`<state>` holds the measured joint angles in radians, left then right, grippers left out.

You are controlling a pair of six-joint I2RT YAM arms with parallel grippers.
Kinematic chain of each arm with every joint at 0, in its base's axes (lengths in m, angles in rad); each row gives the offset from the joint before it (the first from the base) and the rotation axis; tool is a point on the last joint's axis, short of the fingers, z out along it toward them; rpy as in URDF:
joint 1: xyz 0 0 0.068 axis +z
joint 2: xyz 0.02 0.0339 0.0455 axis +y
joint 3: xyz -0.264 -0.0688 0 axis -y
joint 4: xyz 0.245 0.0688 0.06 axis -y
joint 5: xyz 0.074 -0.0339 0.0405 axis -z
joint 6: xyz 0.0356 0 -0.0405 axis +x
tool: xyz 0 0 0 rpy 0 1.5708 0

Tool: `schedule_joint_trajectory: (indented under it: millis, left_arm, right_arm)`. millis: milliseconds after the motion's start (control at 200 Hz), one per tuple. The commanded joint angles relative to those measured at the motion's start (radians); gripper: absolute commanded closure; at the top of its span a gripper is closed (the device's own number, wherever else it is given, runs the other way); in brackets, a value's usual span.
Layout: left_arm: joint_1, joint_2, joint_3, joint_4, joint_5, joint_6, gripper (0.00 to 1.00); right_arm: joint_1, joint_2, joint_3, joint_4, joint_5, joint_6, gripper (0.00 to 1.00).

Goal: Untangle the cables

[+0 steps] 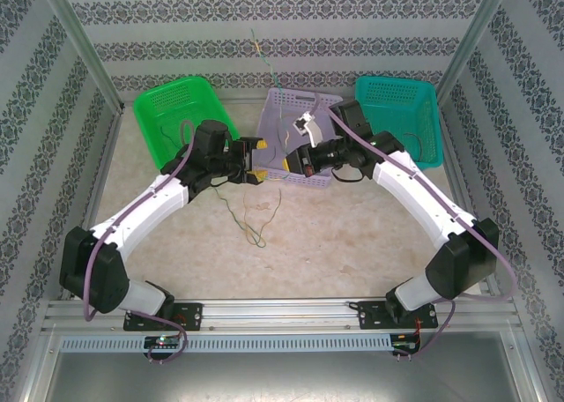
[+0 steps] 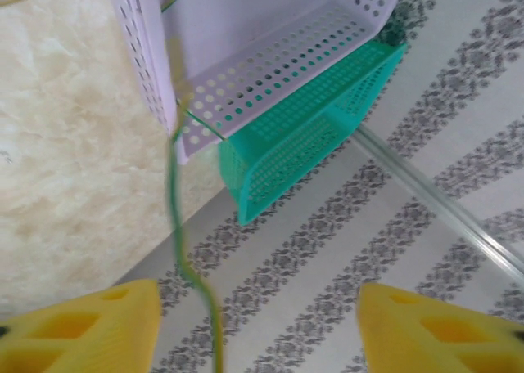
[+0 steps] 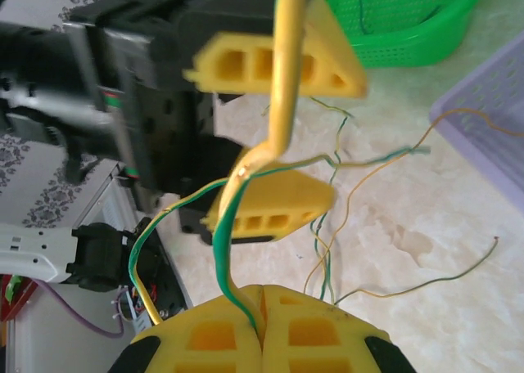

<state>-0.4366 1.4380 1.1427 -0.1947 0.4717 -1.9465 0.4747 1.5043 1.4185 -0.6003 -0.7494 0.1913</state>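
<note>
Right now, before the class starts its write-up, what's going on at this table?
Two robot arms meet over a tangle of thin cables in front of the lavender basket. The right gripper is shut on a green and yellow cable. The left gripper is open, with a green strand running between its fingers. More loose cables lie on the table.

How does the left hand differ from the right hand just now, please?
The left hand has its jaws wide apart; the right hand has them shut. The right hand pinches the green-and-yellow cable; the left hand merely has it passing ungripped between its fingers. Both have yellow fingers.
</note>
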Motion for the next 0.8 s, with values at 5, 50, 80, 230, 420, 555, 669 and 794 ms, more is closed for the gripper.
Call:
schedule_joint_trajectory:
  millis: [5, 50, 80, 230, 420, 555, 669, 794]
  left_arm:
    - [0.011, 0.003, -0.013, 0.019, 0.015, 0.008, 0.59]
    - [0.015, -0.006, -0.025, 0.026, -0.007, 0.012, 0.75]
    - [0.021, -0.012, -0.028, 0.026, -0.026, 0.025, 0.87]
    - [0.052, -0.047, 0.045, -0.003, -0.167, 0.311, 1.00]
    - [0.035, -0.156, 0.032, 0.109, -0.301, 0.797, 1.00]
    - [0.027, -0.244, -0.099, 0.285, -0.291, 1.008, 1.00]
    - [0.022, -0.250, -0.139, 0.325, -0.229, 1.090, 1.00]
    - [0.020, -0.245, -0.160, 0.285, -0.247, 1.057, 1.00]
  right_arm:
    - [0.003, -0.037, -0.028, 0.025, -0.016, 0.006, 1.00]
    - [0.002, -0.041, -0.034, 0.024, -0.018, 0.012, 1.00]
    - [0.002, -0.044, -0.040, 0.021, -0.017, 0.017, 1.00]
    - [-0.010, -0.017, -0.064, -0.021, -0.041, 0.112, 1.00]
    - [-0.039, 0.034, -0.105, -0.091, -0.030, 0.332, 1.00]
    - [-0.046, 0.087, -0.102, -0.162, -0.079, 0.406, 1.00]
    - [-0.047, 0.115, -0.050, -0.234, -0.061, 0.402, 1.00]
    - [-0.061, 0.126, 0.010, -0.288, 0.031, 0.378, 1.00]
